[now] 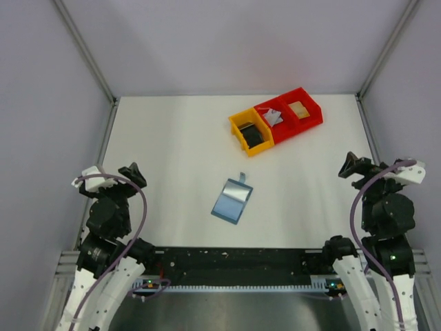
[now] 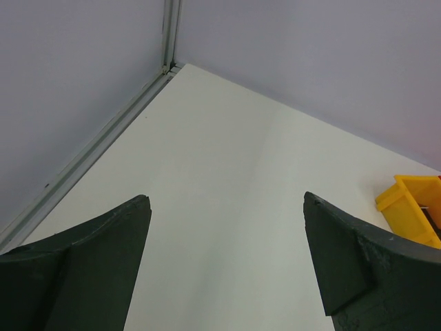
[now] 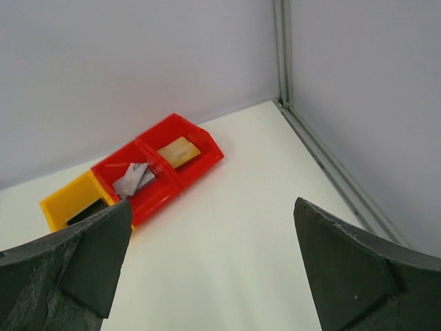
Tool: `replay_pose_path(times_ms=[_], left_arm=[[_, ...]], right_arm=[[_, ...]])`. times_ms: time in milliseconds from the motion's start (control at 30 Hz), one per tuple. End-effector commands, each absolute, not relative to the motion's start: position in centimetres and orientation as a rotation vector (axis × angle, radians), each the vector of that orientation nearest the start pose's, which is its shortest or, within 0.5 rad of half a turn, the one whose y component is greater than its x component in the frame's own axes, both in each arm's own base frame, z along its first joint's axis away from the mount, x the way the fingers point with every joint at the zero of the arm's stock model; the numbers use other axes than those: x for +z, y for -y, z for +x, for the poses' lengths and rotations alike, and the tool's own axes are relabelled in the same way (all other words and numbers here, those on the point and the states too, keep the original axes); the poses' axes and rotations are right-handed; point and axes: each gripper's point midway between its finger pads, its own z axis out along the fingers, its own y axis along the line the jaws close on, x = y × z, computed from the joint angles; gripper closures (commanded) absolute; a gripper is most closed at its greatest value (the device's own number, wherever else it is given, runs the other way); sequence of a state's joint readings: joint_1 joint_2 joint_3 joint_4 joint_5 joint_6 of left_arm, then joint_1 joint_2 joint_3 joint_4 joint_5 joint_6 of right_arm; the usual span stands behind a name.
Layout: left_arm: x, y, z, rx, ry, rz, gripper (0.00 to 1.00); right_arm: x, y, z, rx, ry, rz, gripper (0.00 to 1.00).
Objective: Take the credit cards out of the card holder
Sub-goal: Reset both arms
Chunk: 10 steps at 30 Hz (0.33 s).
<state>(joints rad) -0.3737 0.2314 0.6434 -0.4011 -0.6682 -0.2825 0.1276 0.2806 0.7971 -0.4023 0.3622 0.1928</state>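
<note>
The card holder [image 1: 232, 200] lies open and flat near the middle of the table, its pale shiny blue inside up and a small tab at its far edge. Other things lie in the bins: a dark item [image 1: 253, 132] in the yellow bin [image 1: 238, 127], a pale grey item [image 1: 273, 117] [image 3: 134, 178] in the middle red bin, a tan item [image 1: 298, 108] [image 3: 178, 150] in the far red bin. My left gripper [image 1: 132, 174] [image 2: 226, 200] stands open at the left edge, empty. My right gripper [image 1: 353, 165] [image 3: 212, 203] stands open at the right edge, empty.
The three bins stand in a slanted row at the back right, the yellow bin [image 3: 65, 207] [image 2: 412, 207] nearest the centre and the red bins [image 1: 309, 117] [image 3: 200, 162] beyond it. Metal frame rails [image 1: 107, 138] run along both table sides, with grey walls behind.
</note>
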Motion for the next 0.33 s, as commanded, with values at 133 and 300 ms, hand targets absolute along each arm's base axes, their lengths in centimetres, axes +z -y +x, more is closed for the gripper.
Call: replay_pose_path(times_ms=[133, 300], left_arm=[[29.8, -2.2, 21.6, 0.002, -1.452, -0.424, 0.06], [29.8, -2.1, 21.9, 0.014, -1.466, -0.414, 0.05]], right_arm=[[32.1, 4.5, 19.6, -0.109, -1.428, 0.399, 0.01], [32.0, 4.8, 19.5, -0.140, -1.431, 0.404, 0.01]])
